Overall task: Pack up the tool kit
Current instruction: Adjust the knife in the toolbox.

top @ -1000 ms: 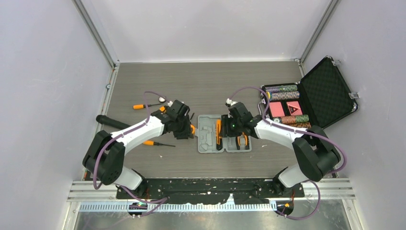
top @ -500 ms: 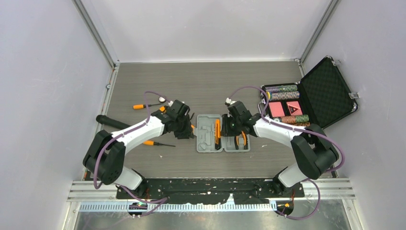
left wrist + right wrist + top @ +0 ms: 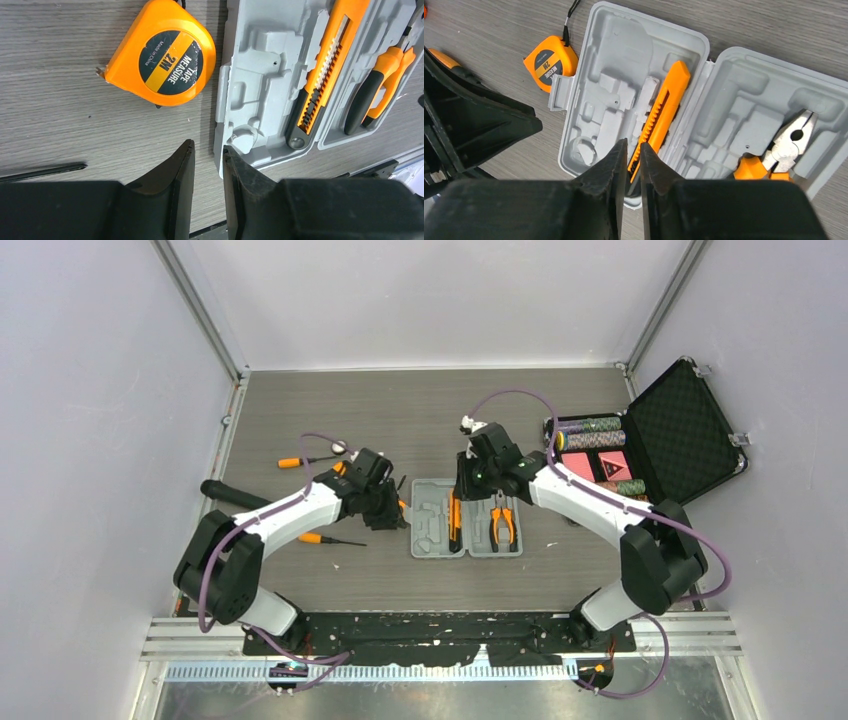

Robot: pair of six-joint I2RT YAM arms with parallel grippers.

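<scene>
The grey tool kit case [image 3: 432,525] lies open mid-table. An orange utility knife [image 3: 456,520] sits in its left half and orange-and-black pliers [image 3: 502,523] in its right half. The tape measure [image 3: 160,52] rests on the table against the case's left edge [image 3: 235,100]. My left gripper [image 3: 207,150] is low beside that edge, open by a narrow gap showing only table. My right gripper [image 3: 633,146] hovers over the knife [image 3: 664,107], open by a thin slit and holding nothing. Two orange-handled screwdrivers [image 3: 298,461] [image 3: 322,538] lie to the left.
A larger black foam-lined case [image 3: 690,430] stands open at the back right, with poker chips [image 3: 592,425] in it. A black handle [image 3: 232,493] lies near the left arm. Walls close in both sides.
My right gripper has lifted off the pliers and moved toward the far end of the case, its jaws narrowing. The pliers now lie uncovered in the right half. The left arm barely moved.
</scene>
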